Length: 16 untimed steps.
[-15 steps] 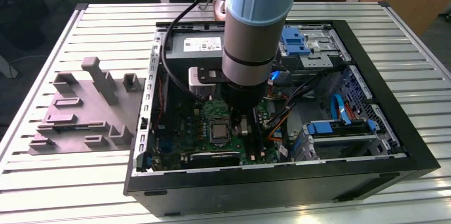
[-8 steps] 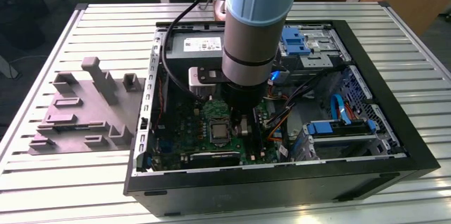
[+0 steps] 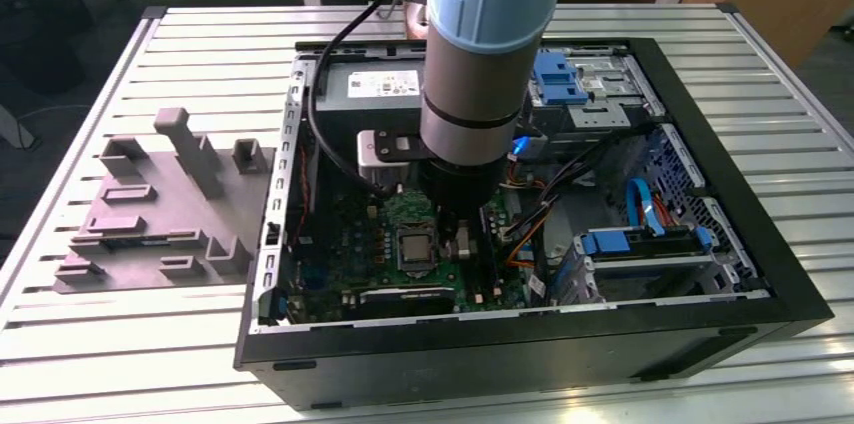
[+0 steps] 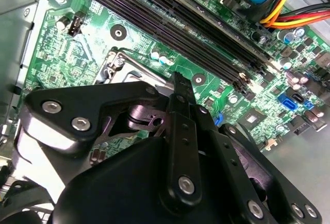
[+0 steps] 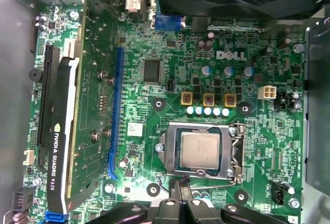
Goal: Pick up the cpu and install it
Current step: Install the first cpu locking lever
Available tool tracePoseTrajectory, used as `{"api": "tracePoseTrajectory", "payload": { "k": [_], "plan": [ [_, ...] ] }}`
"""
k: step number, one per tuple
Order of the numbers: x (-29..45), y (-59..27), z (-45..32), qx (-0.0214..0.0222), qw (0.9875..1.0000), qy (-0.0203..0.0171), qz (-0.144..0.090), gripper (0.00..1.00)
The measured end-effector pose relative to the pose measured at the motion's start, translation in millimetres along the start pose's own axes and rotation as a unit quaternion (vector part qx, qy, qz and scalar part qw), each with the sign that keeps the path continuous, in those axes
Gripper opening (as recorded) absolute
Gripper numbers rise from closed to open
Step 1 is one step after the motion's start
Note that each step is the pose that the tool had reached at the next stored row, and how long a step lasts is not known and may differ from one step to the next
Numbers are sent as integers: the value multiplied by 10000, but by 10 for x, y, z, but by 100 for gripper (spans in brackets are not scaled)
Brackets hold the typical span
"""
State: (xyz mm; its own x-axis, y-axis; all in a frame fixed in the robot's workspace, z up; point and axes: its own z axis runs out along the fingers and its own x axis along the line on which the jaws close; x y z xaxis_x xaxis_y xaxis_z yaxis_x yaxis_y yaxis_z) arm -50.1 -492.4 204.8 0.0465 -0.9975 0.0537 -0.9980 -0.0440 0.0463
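Note:
The cpu (image 5: 200, 150), a small square chip with a pale silver top, lies flat inside the black socket frame (image 5: 236, 154) on the green motherboard (image 5: 154, 44). My gripper (image 5: 179, 185) hovers just beside the socket's edge, fingers drawn together with nothing between them. In the second wrist view the gripper (image 4: 178, 80) points down at the board next to a corner of the socket frame (image 4: 116, 62). In the exterior view the arm (image 3: 467, 74) reaches down into the open computer case (image 3: 747, 244), standing over the socket frame (image 3: 411, 244).
A black graphics card (image 5: 56, 141) stands along one side of the board. Long memory slots (image 4: 206, 33) and coloured cables (image 4: 281, 7) lie near the gripper. A grey power-supply box (image 3: 380, 84), blue drive brackets (image 3: 641, 239) and a grey parts fixture (image 3: 160, 204) on the slatted table (image 3: 134, 344) surround the work area.

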Motion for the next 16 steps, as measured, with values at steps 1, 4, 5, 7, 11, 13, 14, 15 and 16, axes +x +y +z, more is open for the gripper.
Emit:
{"api": "tracePoseTrajectory", "payload": {
  "k": [1,4,5,7,11,13,14,15,16],
  "plan": [
    [5,0,6,0,10000,1,-5,11],
    [12,-1,31,0,10000,2,-16,11],
    [13,-1,41,0,10000,2,-19,11],
    [15,-2,52,0,10000,2,-26,11],
    [18,-2,70,1,10000,3,-48,11],
    [18,-3,73,1,10000,5,-50,11],
    [18,-3,74,1,10000,5,-51,11],
    [18,-3,79,2,10000,4,-51,11],
    [17,-3,84,2,10000,4,-51,11]
  ]
}}
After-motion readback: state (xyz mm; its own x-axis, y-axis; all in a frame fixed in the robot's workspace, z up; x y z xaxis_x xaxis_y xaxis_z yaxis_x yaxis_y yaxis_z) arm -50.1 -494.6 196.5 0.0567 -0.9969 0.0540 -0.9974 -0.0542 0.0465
